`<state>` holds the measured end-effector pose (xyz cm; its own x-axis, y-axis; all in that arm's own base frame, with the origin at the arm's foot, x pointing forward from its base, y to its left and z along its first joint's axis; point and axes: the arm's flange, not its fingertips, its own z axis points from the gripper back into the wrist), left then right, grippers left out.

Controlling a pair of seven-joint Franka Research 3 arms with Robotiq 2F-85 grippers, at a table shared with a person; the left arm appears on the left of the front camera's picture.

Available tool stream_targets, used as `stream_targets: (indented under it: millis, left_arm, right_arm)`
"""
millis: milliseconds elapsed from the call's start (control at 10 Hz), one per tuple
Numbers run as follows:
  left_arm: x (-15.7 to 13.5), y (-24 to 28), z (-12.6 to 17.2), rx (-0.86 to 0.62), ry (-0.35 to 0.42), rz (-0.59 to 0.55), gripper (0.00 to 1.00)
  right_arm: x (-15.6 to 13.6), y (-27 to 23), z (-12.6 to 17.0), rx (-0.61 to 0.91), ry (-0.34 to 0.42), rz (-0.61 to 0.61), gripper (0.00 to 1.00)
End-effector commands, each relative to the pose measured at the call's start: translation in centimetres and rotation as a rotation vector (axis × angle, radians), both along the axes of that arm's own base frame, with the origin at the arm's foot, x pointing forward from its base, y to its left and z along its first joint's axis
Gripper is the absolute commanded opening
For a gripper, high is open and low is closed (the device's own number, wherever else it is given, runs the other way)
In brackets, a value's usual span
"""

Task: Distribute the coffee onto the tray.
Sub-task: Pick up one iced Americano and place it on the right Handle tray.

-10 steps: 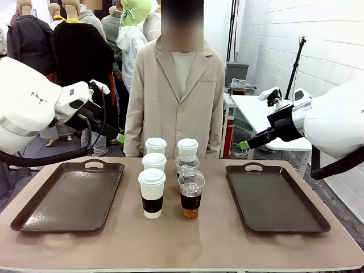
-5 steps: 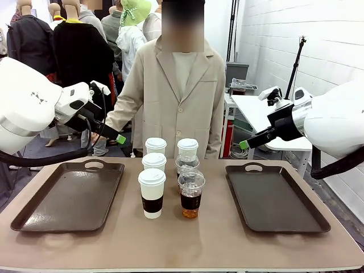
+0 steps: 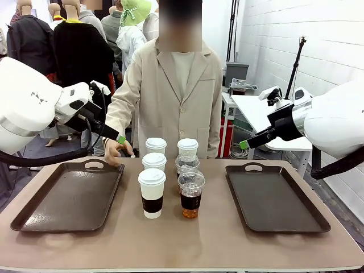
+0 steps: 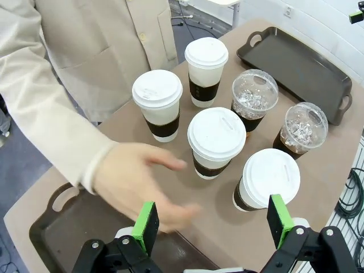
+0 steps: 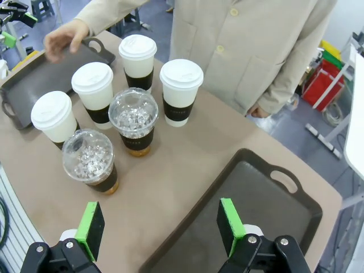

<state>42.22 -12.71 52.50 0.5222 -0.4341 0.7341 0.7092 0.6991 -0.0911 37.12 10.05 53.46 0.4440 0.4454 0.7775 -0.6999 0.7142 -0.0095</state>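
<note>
White cups [image 3: 152, 192] four, clear cups [image 3: 191, 196] two, trays [image 3: 71, 199] two; left claw [image 4: 212, 216], right claw [image 5: 160, 220] released

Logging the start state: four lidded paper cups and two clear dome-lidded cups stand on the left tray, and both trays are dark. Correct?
One thing is off. The four lidded paper cups and two clear dome-lidded cups stand on the table between the left tray and the right tray, not on the left tray, as the front view shows. Both trays are dark.
</note>
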Motion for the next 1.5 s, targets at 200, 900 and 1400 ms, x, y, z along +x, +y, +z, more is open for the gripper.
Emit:
stream_targets:
  millis: [200, 900, 1400]
  left_arm:
    - [0.1, 0.1, -0.1, -0.016, 0.010, -0.002, 1.00]
    - [0.1, 0.1, -0.1, -0.016, 0.010, -0.002, 1.00]
    - [0.1, 0.1, -0.1, -0.016, 0.010, -0.002, 1.00]
  right_arm:
    - [0.1, 0.0, -0.1, 0.010, 0.005, 0.005, 1.00]
    - [0.2, -0.9, -2.0, 0.011, -0.003, 0.072, 1.00]
    - [-0.1, -2.7, -5.8, 0.056, -0.052, 0.290, 1.00]
